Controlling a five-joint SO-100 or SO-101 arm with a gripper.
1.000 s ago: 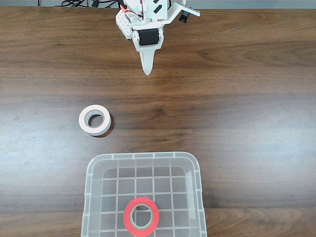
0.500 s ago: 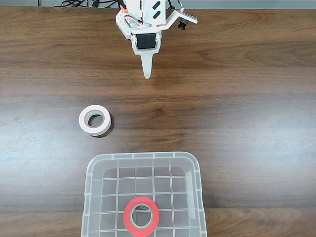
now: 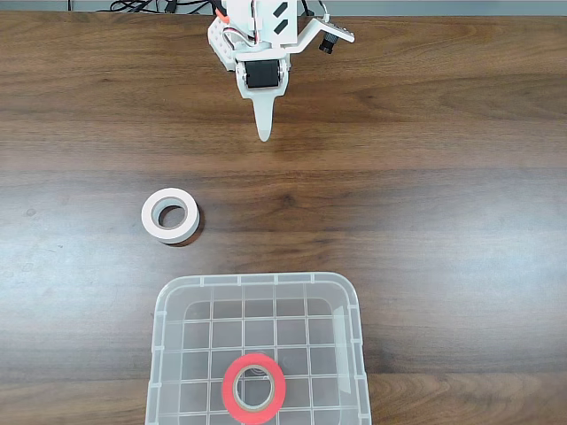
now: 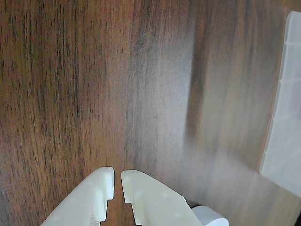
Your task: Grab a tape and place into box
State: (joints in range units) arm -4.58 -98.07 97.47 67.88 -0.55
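Already, red tape [image 3: 253, 390] lies flat inside clear box [image 3: 163, 317], near its lower middle in fixed view. White gripper [image 3: 263, 135] sits at top of wooden table [image 3: 425, 212], well apart from box, fingers nearly together, slim gap in wrist view [image 4: 118, 181], holding nothing. White tape roll [image 3: 170, 215] rests on table, above box's left corner

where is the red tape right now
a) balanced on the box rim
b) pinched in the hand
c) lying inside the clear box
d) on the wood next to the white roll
c: in the fixed view the red tape lies flat on the grid bottom of the clear box, while the hand is far off near the table's top edge with nothing between its fingers.
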